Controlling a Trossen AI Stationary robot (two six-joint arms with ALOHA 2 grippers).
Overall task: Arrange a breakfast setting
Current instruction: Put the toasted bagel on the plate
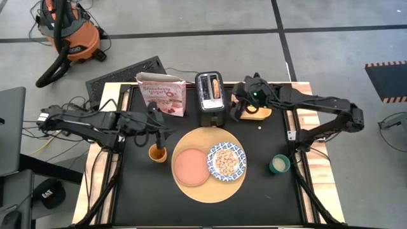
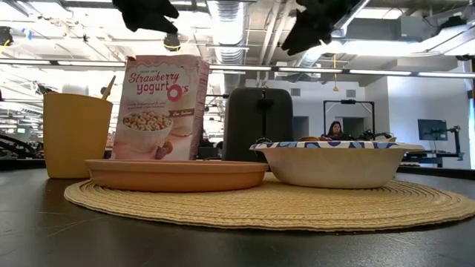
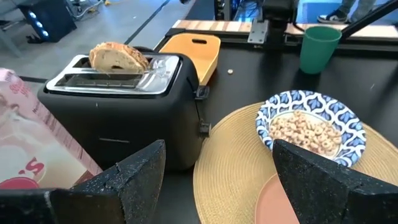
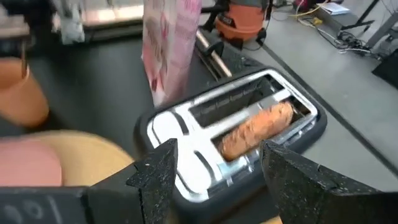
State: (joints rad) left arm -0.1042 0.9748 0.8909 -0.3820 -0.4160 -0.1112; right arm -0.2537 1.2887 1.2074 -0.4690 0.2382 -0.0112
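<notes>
The right gripper (image 4: 211, 165) hangs open and empty just to the right of the black toaster (image 1: 210, 98), jaws not yet around the round toasted bread (image 4: 258, 129) standing in the slot. The left gripper (image 3: 214, 171), also open and empty, waits to the toaster's left, near the orange cup (image 1: 158, 153). A skewed descent could strike the toaster's metal rim, or a hard pinch could crumble the bread. Beside the toaster, the cereal box (image 2: 159, 107) reads "Strawberry yogurt O's". The salmon-pink plate (image 1: 191, 166) in front of the toaster is bare.

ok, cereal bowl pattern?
Blue-and-white leaf-like print on the bowl; left wrist view shows it best.
</notes>
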